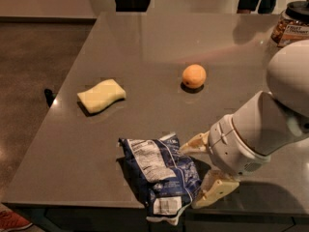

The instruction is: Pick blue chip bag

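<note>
1. The claw (193,175) is spread wide and grips nothing; its fingers flank the bag's right edge.
2. The bag (154,168) lies crumpled at the worktop's (145,42) near edge.
3. Farther back sit an orange (194,76) and a sponge (101,95).

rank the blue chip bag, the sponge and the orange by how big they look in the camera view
1. blue chip bag, largest, though nearest the camera.
2. yellow sponge.
3. orange, smallest, but farthest back.
The gripper sits at the bag's right edge, jaws open.
</note>
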### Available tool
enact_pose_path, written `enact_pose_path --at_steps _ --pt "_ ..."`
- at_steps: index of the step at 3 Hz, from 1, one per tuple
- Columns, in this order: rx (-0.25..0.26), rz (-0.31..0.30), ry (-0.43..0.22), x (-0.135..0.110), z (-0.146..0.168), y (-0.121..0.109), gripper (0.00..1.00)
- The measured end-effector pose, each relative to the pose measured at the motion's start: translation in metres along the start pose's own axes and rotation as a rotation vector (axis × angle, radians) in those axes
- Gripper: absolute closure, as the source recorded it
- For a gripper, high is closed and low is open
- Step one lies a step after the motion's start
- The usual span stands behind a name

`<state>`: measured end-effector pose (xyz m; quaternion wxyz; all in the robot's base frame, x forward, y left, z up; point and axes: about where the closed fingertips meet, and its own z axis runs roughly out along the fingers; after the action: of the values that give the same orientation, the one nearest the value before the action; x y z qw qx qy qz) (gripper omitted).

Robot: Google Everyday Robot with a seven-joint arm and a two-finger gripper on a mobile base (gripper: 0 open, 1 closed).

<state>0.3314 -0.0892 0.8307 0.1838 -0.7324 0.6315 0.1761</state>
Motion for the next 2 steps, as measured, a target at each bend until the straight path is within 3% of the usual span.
enact_pose_path --at_steps 1,2 --pt "0.031 0.018 0.002 -0.011 -0.007 -0.007 0.72" --pt "0.116 0.037 -0.008 -0.027 -0.036 -0.022 1.00"
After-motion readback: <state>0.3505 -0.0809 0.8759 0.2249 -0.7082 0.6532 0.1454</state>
